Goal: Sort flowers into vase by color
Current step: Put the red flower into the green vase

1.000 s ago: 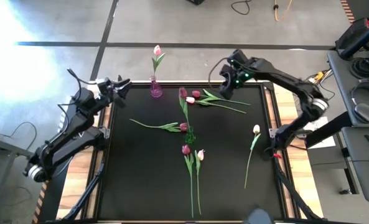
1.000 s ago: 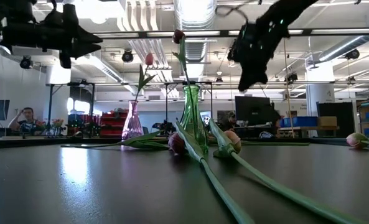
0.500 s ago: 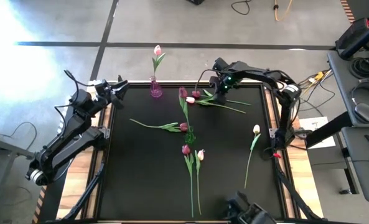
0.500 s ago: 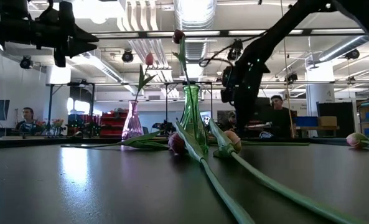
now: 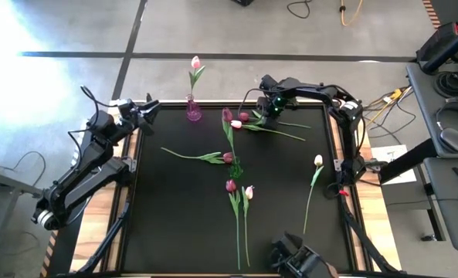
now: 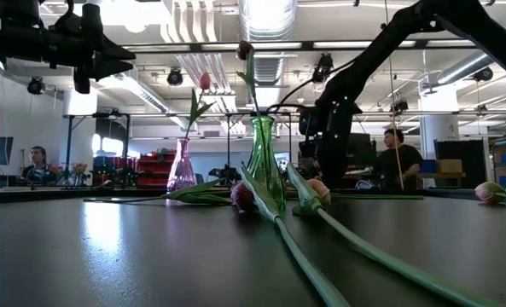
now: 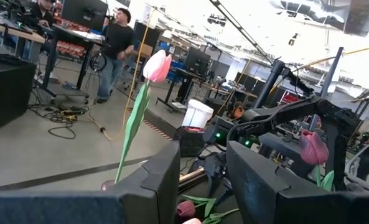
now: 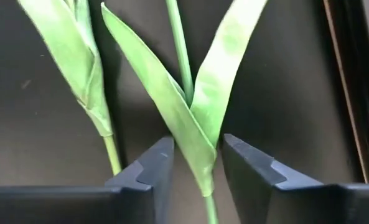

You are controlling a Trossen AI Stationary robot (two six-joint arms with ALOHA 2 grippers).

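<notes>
Right end effector [image 8: 193,163] parted around smooth pointed green leaves [image 8: 193,112], matte black mat [image 8: 41,118]

Looks like an open-plan robotics lab or workshop to me. My low camera shows a high industrial ceiling with exposed silver ductwork [image 6: 265,21], pipes and hanging lights. Concrete floor [image 5: 236,27] with dark tape lines, loose cables across it. Behind the table I see workbenches with monitors [image 6: 348,152], red storage bins [image 6: 148,166], metal framing. A seated person [image 6: 37,162] is at a desk on one side, and another person [image 6: 400,158] stands at a workstation. My left wrist camera catches more desks, screens and a standing person [image 7: 116,53]. A side bench holds headphones [image 5: 451,116] and gear.
</notes>
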